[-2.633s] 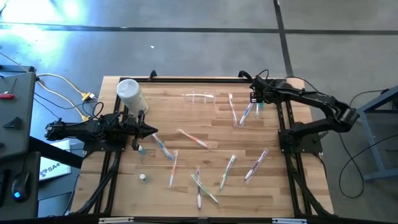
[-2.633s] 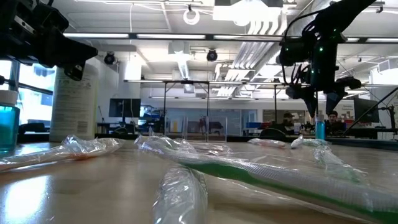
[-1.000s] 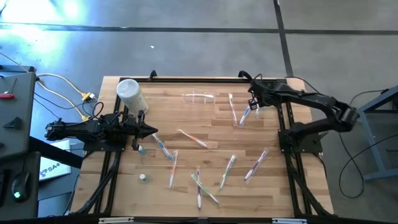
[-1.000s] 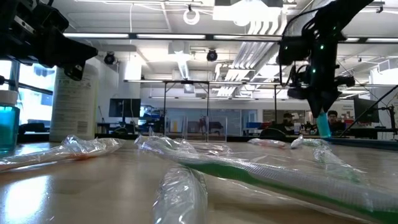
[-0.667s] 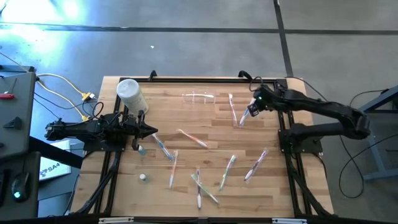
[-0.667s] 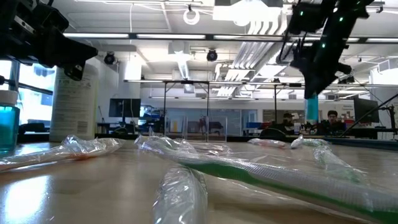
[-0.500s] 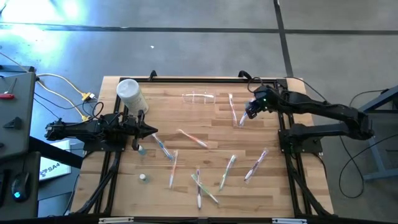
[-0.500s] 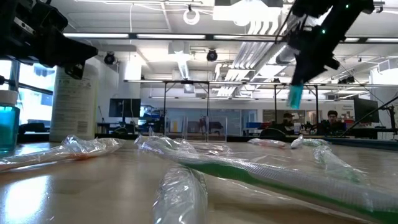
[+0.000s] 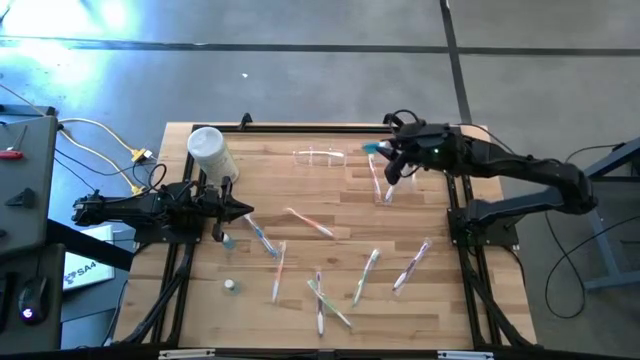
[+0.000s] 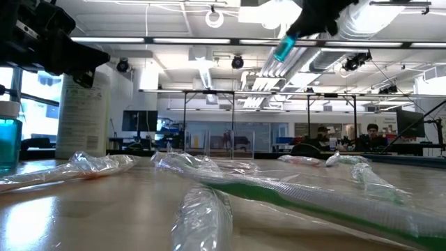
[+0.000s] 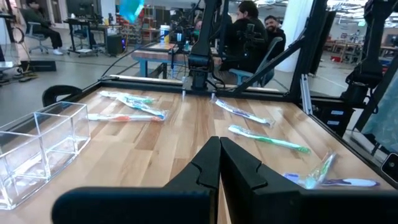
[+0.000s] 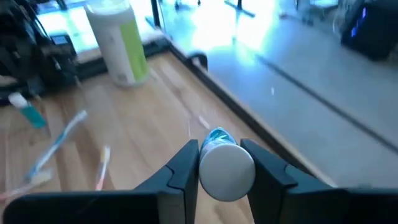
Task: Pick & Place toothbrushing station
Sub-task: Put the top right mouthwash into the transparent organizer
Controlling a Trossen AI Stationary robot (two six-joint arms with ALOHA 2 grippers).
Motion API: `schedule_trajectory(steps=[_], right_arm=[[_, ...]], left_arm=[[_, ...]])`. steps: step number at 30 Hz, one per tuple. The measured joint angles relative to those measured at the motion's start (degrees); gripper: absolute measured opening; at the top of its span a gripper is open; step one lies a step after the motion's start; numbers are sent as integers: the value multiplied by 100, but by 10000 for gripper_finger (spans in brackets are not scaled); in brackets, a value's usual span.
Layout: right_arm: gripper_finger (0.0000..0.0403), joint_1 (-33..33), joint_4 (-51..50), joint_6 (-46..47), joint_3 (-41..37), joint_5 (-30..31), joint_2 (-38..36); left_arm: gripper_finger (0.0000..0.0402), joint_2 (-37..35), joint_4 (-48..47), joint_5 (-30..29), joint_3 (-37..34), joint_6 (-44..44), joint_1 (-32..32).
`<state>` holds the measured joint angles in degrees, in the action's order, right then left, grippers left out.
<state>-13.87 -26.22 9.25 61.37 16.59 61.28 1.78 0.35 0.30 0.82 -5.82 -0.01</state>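
The see-through holder [image 9: 318, 156] stands on its base at the table's far middle; it also shows in the left wrist view [image 11: 37, 146]. My right gripper [image 9: 385, 152] hovers high just right of it, shut on a small teal bottle [image 9: 373, 148] with a white cap, which also shows in the low view [image 10: 284, 47]. My left gripper [image 9: 245, 212] is shut and empty at the table's left, beside the white canister [image 9: 210, 150]. My right gripper pinches the small bottle between its two fingers at the white cap end [image 12: 225, 169]. The teal body [image 12: 217, 135] sticks out past the fingertips. The fingers come from the table's right, nearly level, and lie along the bottle. The bottle is lifted clear and tilted.
Several wrapped toothbrushes [image 9: 310, 222] lie scattered over the middle and near part of the table. Two more small bottles [image 9: 228, 240] [image 9: 230, 285] stand near my left gripper. People sit in the room beyond the table [image 11: 249, 31].
My right gripper has lifted the small teal bottle off the table's far right part, gone up and toward the table's left, nearer the see-through holder, and turned from pointing down to nearly level. The bottle has tipped from upright to lying.
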Motion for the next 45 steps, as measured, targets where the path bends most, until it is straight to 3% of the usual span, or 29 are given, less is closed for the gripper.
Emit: schedule_trajectory(steps=[8,18,28,37,45], right_arm=[[89,-126,270,-256,813,-97,1007],[89,-475,835,-486,1437,-1063,2538],[89,-782,879,-502,1896,-1134,3793],[89,-995,935,-639,2087,-1231,4459],[89,-1123,674,-655,2087,-1057,4601]], left_arm=[[8,2,-19,2,0,0,0],[8,2,-25,7,0,0,0],[8,0,-25,26,0,-1,0],[8,2,-23,23,0,3,0],[8,2,-23,22,1,17,0]])
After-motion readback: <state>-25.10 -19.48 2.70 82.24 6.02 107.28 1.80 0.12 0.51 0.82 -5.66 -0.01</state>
